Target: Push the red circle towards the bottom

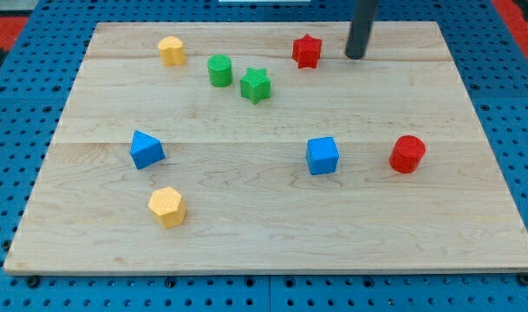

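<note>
A wooden board [272, 234] lies on a blue pegboard surface [12, 130], and eight small blocks are spread over it. Nearest the board's left edge, about halfway down, sits a blue triangle [146, 149]. Below it and slightly to the view's right, toward the bottom-left corner, is a yellow hexagon [167, 207]. Up near the top edge, left of centre, rests a second yellow block [172, 51], its shape hard to make out. Just right of that and a little lower stands a green cylinder [219, 70], with a green star [256, 85] just beside it on its lower right, the two close but apart. Further right, near the top edge, is a red star [307, 50]. Below it, around the middle of the board, lies a blue cube [322, 155]. The tip [356, 56] of the dark rod stands near the top edge, just to the right of the red star without touching it; the arm has no claw, so there is no opening to report. The red circle [407, 153] sits toward the right edge, about halfway down, right of the blue cube and well below the tip, with bare wood between them
</note>
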